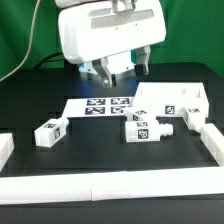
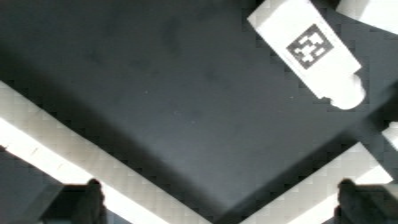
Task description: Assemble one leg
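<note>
One leg [image 1: 148,129] is lying at five o'clock from the gripper [image 1: 124,70], which is hovering wide open and holding nothing. I judge the arm is reaching for it. Next, the fingers [image 2: 71,203] need lowering astride the leg.

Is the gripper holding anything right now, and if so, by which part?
Nothing is held. The gripper is open, with only the table and white frame showing between its jaws; a leg lies off to one side, untouched.
</note>
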### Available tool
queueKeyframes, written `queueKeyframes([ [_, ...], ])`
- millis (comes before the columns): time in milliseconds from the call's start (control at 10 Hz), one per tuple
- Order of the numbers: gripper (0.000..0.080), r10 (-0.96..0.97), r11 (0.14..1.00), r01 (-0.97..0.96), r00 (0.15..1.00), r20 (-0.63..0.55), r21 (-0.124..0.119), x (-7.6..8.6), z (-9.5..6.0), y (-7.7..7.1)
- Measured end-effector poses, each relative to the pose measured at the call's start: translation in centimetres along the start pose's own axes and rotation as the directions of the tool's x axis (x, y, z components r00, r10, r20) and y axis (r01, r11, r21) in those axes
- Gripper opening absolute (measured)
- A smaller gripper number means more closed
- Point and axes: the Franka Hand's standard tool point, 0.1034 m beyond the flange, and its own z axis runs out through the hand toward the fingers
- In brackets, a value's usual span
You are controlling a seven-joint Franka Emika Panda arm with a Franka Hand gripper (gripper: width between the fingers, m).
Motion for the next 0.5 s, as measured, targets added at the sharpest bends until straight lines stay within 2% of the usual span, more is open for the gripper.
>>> queueKeyframes([
  [500, 0.065, -0.004, 1.0, 0.004, 1.0, 0.004, 0.001, -0.05, 0.15, -0.06],
])
